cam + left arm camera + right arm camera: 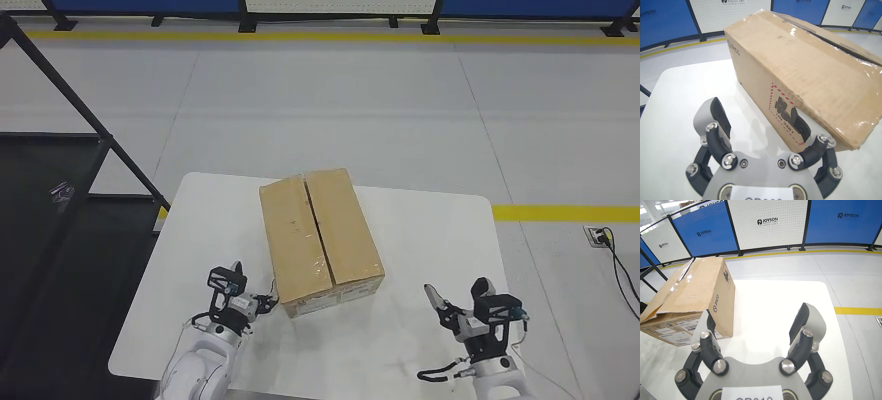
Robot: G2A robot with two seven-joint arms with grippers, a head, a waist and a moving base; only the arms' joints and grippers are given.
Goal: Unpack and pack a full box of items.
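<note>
One cardboard box (320, 240) stands on the white bench (430, 250), its two top flaps folded shut and meeting along a lengthwise seam. There are two pincers, one on each arm, and both are spread wide and hold nothing.

The left pincer (761, 121) sits just beside the box's near corner. One of its fingers lies in front of the long side wall, over a label with a red dashed border, but whether it touches the cardboard cannot be told. The right pincer (755, 321) is well apart from the box, which lies ahead of it and off toward the left arm, with bare bench between its fingers.

The top view gives the whole layout: box between the two pincers and a little beyond them, turned slightly askew on the bench. The left wrist view adds the long side wall and shiny clear tape over the top, with a dark gap along the seam. The right wrist view adds the short end facing the robot, carrying several white paper labels, and a flap corner lifted and creased above that end.
</note>
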